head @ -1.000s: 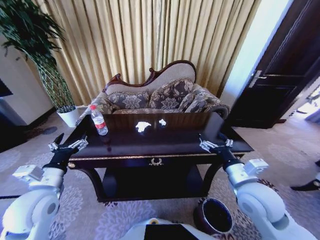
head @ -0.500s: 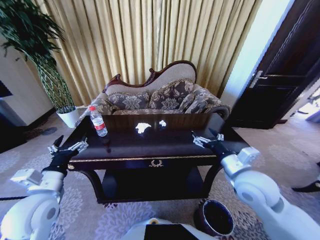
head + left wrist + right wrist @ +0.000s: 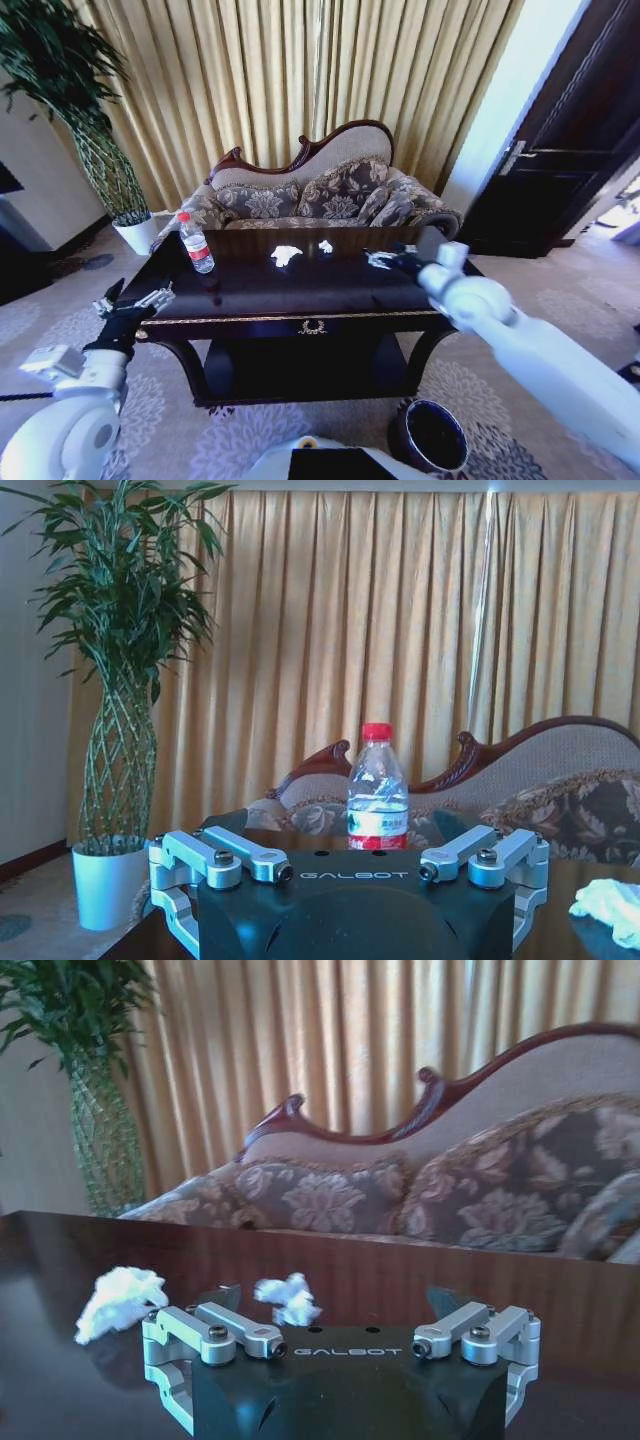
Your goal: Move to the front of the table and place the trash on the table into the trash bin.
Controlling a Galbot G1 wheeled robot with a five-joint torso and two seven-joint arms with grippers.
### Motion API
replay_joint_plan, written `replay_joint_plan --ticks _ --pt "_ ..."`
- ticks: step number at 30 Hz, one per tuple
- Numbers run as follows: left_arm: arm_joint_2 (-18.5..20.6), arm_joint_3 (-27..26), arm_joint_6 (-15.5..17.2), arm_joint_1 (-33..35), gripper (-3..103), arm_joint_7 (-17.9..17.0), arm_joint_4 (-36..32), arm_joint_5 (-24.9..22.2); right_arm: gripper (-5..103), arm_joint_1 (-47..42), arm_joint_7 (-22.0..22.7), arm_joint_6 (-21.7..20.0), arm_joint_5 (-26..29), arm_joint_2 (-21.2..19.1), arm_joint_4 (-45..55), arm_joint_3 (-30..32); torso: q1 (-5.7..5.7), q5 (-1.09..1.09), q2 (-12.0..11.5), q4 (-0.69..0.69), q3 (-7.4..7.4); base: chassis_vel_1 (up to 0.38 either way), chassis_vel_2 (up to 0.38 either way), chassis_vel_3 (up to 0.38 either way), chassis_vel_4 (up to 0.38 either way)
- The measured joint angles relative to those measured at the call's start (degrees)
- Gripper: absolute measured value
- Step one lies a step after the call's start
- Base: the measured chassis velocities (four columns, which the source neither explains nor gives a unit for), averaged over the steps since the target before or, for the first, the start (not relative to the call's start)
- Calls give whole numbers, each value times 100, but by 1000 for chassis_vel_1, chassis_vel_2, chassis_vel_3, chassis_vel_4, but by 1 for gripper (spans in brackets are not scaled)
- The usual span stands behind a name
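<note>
Two paper scraps (image 3: 286, 255), one bottle (image 3: 196, 242), right gripper (image 3: 385, 259) and left gripper (image 3: 133, 301) spread wide

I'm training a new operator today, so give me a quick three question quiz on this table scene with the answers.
1. True or false: the right gripper is over the table, jaws open.
2. Which trash stands upright?
A. the water bottle
B. the larger paper scrap
C. the smaller paper scrap
3. Fill in: the trash bin sits on the ____, on the robot's right.

Key: 1 true. 2 A. 3 carpet; the left gripper waits open by the table's left front corner.
</note>
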Motion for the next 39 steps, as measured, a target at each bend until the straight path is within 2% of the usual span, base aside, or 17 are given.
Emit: replay_joint_plan --ticks 1,2,4,5,7,11,21,39 --pt "-14 -12 0 30 100 -1 -11 18 100 354 34 -60 -5 214 -226 -288 0 -1 0 1 0 0 0 0 0" --pt "-14 -12 0 30 100 -1 -11 18 100 354 34 -60 -5 214 -226 -288 0 -1 0 1 0 0 0 0 0" --pt "-39 -34 1 61 100 -1 -32 39 100 827 95 -172 -57 630 -635 -696 0 0 0 3 0 0 0 0 0" --pt "-39 -34 1 61 100 -1 -32 39 100 827 95 -172 -57 630 -635 -696 0 0 0 3 0 0 0 0 0" --pt "-69 -36 1 66 100 -3 -52 55 100 1137 111 -198 -305 961 -1049 -1043 0 -3 0 1 -1 0 0 0 0" --pt "-97 -12 2 61 100 -3 -66 83 100 1290 111 -199 -472 1257 -1391 -1307 0 -1 0 -1 0 0 0 0 0" --pt "-190 -10 2 81 100 14 -92 140 100 1467 217 -200 -585 1578 -1727 -1530 0 -1 0 0 -1 0 0 0 0" --pt "-240 -32 -51 31 100 32 -38 160 100 1555 219 -182 -595 1665 -2190 -1660 -1 0 1 0 -2 0 0 0 0"
